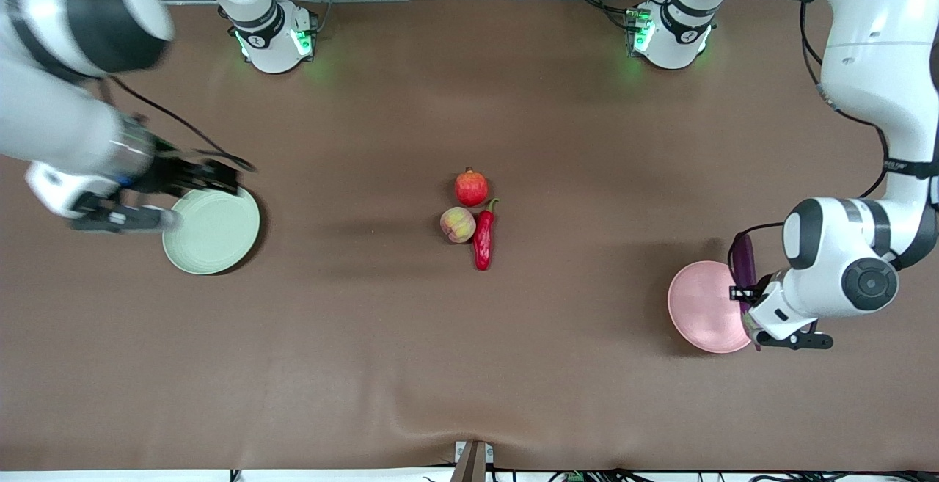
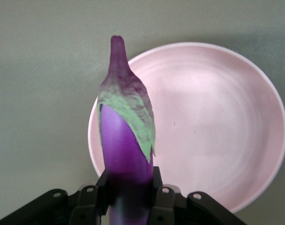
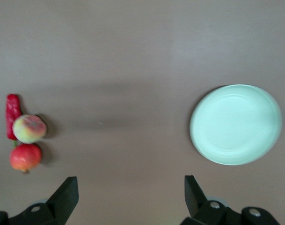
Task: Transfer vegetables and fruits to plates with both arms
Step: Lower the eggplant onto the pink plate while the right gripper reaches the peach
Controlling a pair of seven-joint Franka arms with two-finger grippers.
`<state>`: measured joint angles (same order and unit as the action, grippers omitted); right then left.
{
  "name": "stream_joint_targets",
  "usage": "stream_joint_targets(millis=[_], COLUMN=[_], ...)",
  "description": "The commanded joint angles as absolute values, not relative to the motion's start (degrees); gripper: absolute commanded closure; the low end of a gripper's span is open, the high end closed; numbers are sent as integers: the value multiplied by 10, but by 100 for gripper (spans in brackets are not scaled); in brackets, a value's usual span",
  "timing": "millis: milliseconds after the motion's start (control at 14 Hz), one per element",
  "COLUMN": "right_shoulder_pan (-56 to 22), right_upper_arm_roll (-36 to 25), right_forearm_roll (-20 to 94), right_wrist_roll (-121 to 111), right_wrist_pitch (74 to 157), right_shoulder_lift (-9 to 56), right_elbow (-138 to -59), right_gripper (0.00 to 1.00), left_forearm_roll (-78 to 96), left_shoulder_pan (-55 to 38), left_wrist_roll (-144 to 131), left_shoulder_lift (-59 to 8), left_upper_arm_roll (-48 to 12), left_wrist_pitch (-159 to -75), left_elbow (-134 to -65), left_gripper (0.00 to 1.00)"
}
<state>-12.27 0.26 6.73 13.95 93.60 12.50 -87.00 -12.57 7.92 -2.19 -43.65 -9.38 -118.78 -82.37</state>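
A: Now, holding the long slender glossy purple eggplant (image 2: 126, 154) in the left hand (image 2: 128, 197), pads pinching its body, green-capped stem end pointing out over the rim of the round shallow pale pink plate (image 2: 217, 122). Looks like the placing step, not yet finished.

B: Right. Next, probably: shift inward so the fruit hangs over the plate's middle, lower, then let go. Risk of a long thing rolling off the shallow rim if set down at the edge.

A: And the right hand (image 3: 128, 197)?

B: Spread wide, holding nothing, moving above the bench just beside the round shallow pale green plate (image 1: 213, 231).

A: Rest of the produce?

B: Untouched on the brown bench (image 1: 469, 364), well apart from the pink plate and the green one. Round red pomegranate (image 1: 471, 188) with small crown, round yellowish-pink peach (image 1: 458, 224) just beside it and nearer the front camera, glossy red chili pepper (image 1: 483, 240) with green stem touching the peach.
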Motion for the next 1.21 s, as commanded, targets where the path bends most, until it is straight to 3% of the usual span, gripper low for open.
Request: stream_joint_targets(millis=[0,142,285,783,1139], right_shoulder_pan=[-158,-191,-227,-353,-396], right_upper_arm_roll=[-3,-3,-3,-5,-7], right_forearm_roll=[106,141,166,155,132], right_wrist_roll=[205,233,322,419,439], right_wrist_pitch=[968,1030,1100,1239,1258], right_shoulder_lift=[185,220,252,357,388], right_elbow=[-846,-846,-846,-846,-855], right_gripper=[0,0,0,0,0], left_forearm_roll=[-141,-155,-156,-156,-156], left_shoulder_pan=[75,74,72,60,55], left_wrist_roll=[-6,-5,-6,-11,-11], left_shoulder_lift=[-456,-463,-466,-463,-436], left_upper_arm_roll=[-87,-87,-87,-87,-89], left_wrist_pitch=[-1187,-1188,-1191,-1224,-1222], left_elbow=[-797,-797,-796,-789,-789], left_gripper=[100,99,0,0,0])
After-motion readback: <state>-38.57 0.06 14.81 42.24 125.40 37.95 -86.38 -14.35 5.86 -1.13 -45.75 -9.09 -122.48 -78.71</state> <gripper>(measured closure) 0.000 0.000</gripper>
